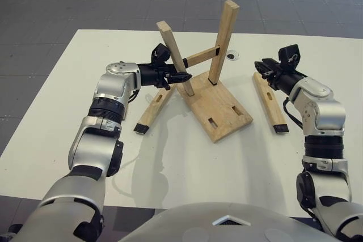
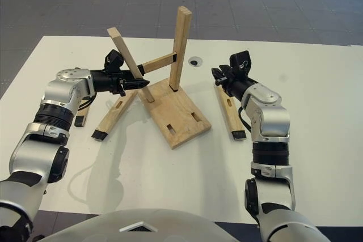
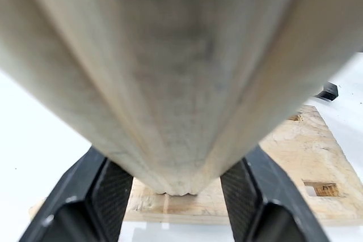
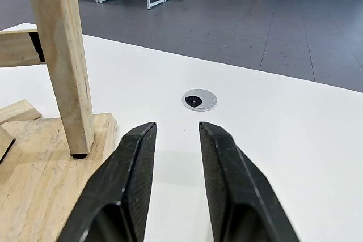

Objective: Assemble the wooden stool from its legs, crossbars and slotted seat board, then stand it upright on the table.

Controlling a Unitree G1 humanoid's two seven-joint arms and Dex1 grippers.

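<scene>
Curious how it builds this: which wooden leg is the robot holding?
The tilted leg in the board, clamped by the left gripper. The other standing leg is upright; the loose legs lie flat.

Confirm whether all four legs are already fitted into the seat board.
No: the left loose leg and the right loose leg lie flat on the table, on either side of the seat board.

Bright, even overhead light covers the table [image 1: 68, 111]. Shadows by the seat board [image 1: 218, 111] are soft and faint. The leg [image 3: 181, 72] close before the left wrist camera is blurred.
</scene>
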